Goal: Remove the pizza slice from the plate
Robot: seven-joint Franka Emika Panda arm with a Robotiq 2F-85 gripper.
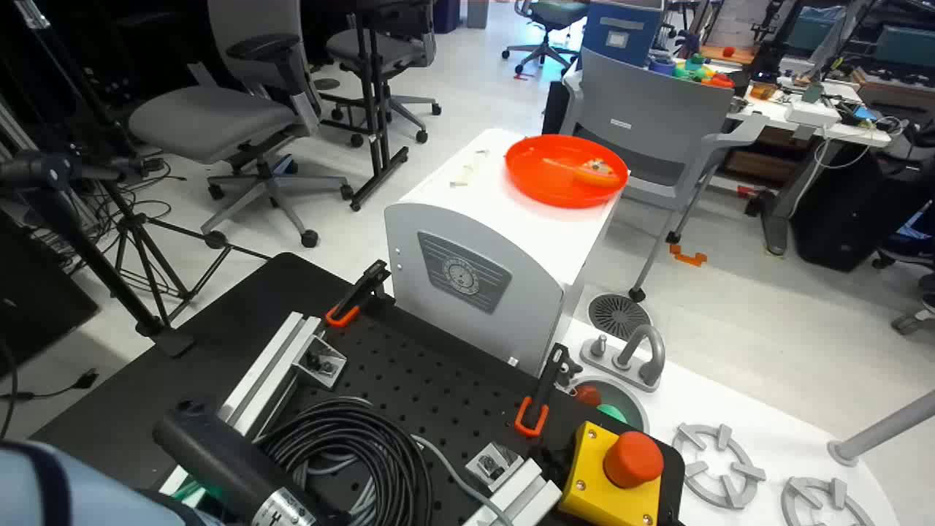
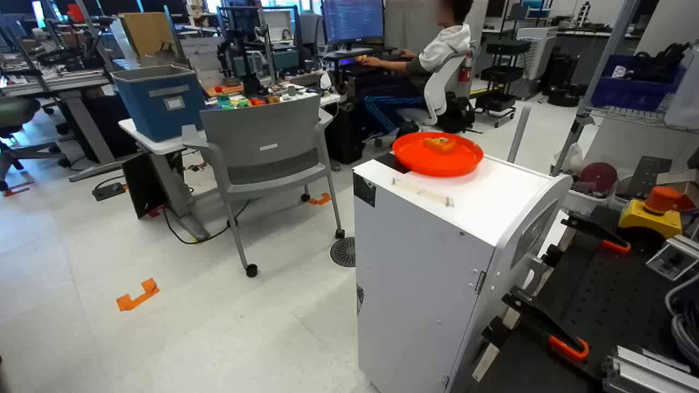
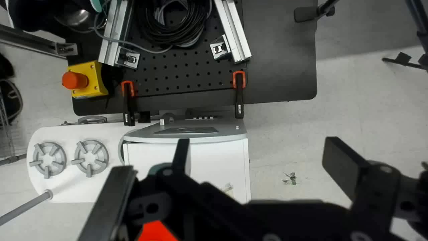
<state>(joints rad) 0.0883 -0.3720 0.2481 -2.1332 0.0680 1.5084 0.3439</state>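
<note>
The pizza slice [image 2: 439, 143] sits in the orange plate [image 2: 437, 165], towards twelve o'clock from its middle in an exterior view, so I take the job to be at its start, the pick-up not yet made. The fingers [image 3: 342, 167] are spread wide in the wrist view and pinch nothing that I can see; only a scrap of the plate shows there, down at seven o'clock, and the slice is out of sight. Next, I reckon, they need to come over the plate, drop inside the raised rim and nip the slice; catching the rim could shove the whole plate along.

The tabletop [image 2: 491, 202] is the white top of a cupboard [image 2: 415, 262], with a strip of tape [image 2: 423, 192] at seven o'clock from the plate. Towards four o'clock is a black bench [image 2: 595, 284] with a yellow box [image 2: 650, 219] on it; a grey chair [image 2: 256, 131] stands at nine, and at twelve a person [image 2: 448, 46] sits by a screen [image 2: 355, 21]
</note>
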